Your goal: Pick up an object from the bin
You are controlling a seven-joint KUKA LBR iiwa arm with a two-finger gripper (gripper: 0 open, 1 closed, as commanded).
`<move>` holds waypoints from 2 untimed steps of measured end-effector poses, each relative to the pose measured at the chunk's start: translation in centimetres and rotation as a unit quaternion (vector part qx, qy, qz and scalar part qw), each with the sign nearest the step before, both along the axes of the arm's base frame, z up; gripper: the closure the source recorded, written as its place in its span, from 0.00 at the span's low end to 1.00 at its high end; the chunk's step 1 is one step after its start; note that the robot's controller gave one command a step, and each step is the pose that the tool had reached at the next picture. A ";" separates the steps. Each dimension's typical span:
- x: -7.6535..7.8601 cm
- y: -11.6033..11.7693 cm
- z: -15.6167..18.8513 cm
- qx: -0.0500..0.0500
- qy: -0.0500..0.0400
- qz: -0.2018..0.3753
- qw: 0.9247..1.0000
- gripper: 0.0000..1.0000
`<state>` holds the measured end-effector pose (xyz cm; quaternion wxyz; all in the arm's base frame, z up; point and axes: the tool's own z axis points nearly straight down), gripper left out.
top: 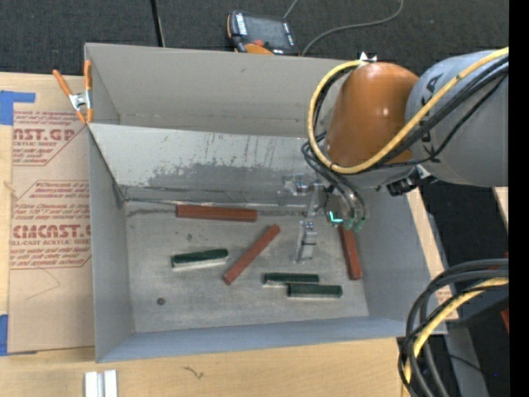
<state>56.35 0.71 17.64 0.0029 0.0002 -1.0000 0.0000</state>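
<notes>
**Gripper low in bin, betw. two red-brown sticks**

Nearest me, the dark green stick pair [307, 284] lies side by side just in front of the gripper [307, 253]. A lone green stick [198, 259] is well to its left. I see the gripper hanging over bare floor of the grey bin [198, 98], w/ the slanted red-brown stick [251, 255] just left of it and the right red-brown stick [351, 253] just right. Claw opening: can't tell; nothing seen in it. Farthest, beyond and left of the gripper, the flat red-brown stick [216, 213] lies near the back wall.
</notes>
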 end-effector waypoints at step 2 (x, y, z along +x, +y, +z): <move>-2.1 0.1 -10.1 0.000 -0.008 -0.152 0.988 1.00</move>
